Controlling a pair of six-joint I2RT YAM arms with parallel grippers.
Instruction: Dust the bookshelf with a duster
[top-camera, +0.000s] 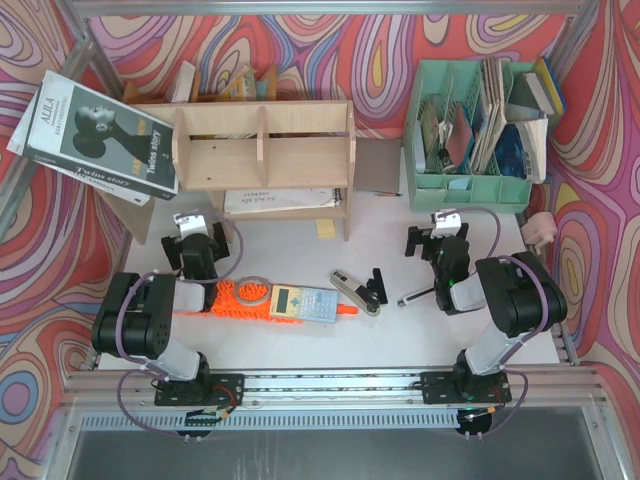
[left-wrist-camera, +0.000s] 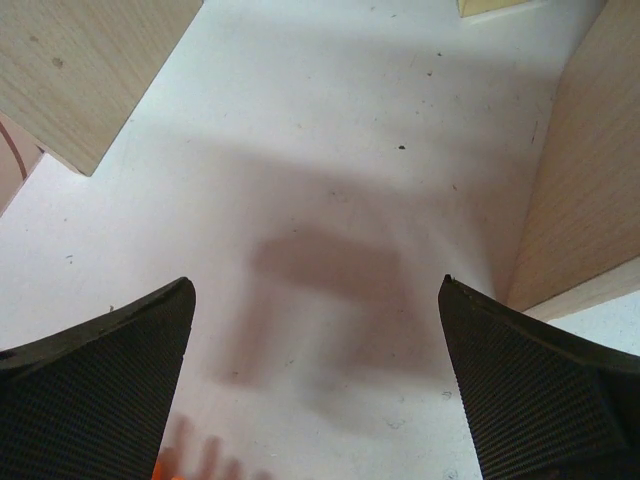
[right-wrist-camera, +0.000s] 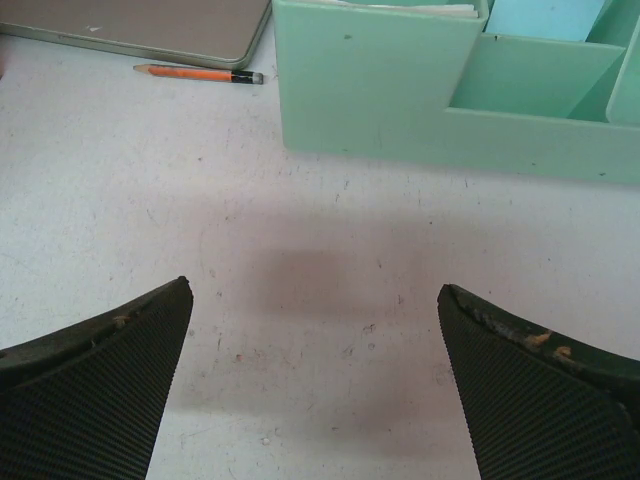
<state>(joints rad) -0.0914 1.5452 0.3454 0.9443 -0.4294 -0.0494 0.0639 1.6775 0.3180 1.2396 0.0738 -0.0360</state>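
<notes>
The plywood bookshelf (top-camera: 262, 150) stands on its legs at the back left of the table. The orange duster (top-camera: 232, 297) lies flat near the front, with a pale calculator (top-camera: 303, 302) and a tape ring (top-camera: 250, 290) resting on it; its thin handle tip (top-camera: 348, 309) pokes out to the right. My left gripper (top-camera: 192, 240) hovers open just behind the fluffy head, facing the shelf legs (left-wrist-camera: 590, 180). Its jaws (left-wrist-camera: 315, 282) hold nothing, and a sliver of orange fluff (left-wrist-camera: 160, 468) shows at the bottom edge. My right gripper (top-camera: 437, 238) (right-wrist-camera: 314, 286) is open and empty over bare table.
A mint-green file organiser (top-camera: 478, 130) (right-wrist-camera: 450, 90) full of papers stands at the back right, with a pencil (right-wrist-camera: 195, 72) and a grey notebook (top-camera: 378, 165) beside it. A stapler (top-camera: 358, 292) and a pen (top-camera: 418, 296) lie mid-table. A magazine (top-camera: 95, 135) leans at the far left.
</notes>
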